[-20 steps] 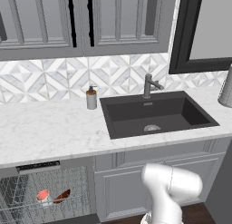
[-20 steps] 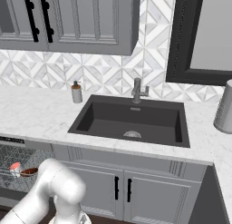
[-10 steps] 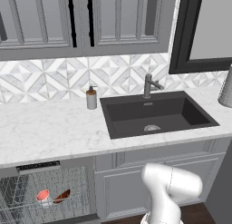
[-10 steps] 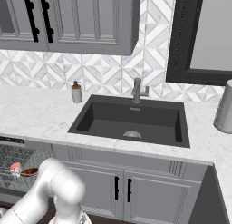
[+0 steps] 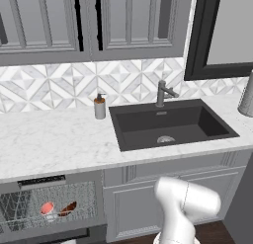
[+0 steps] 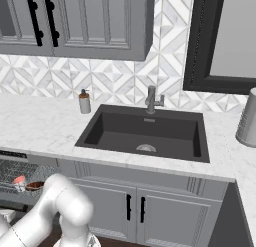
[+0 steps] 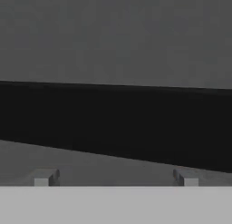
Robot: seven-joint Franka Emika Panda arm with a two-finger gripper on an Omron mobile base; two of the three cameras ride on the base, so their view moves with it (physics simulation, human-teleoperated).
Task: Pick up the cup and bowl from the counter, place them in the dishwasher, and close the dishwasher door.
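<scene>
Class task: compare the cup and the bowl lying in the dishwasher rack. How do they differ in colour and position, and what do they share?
The cup shows a bright salmon-red top; the bowl is dark reddish-brown. In the left base view the cup sits left of the bowl, and the bowl looks tilted. Both rest side by side in the grey wire rack of the open dishwasher, below the counter.

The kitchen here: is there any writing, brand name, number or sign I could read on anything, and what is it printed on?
None can be read.
The dishwasher has a black control strip with faint pale marks, too small and blurred to read.
The soap dispenser shows no label.
The dishwasher door and its black bar handle, seen close in the hand view, are plain.
</scene>
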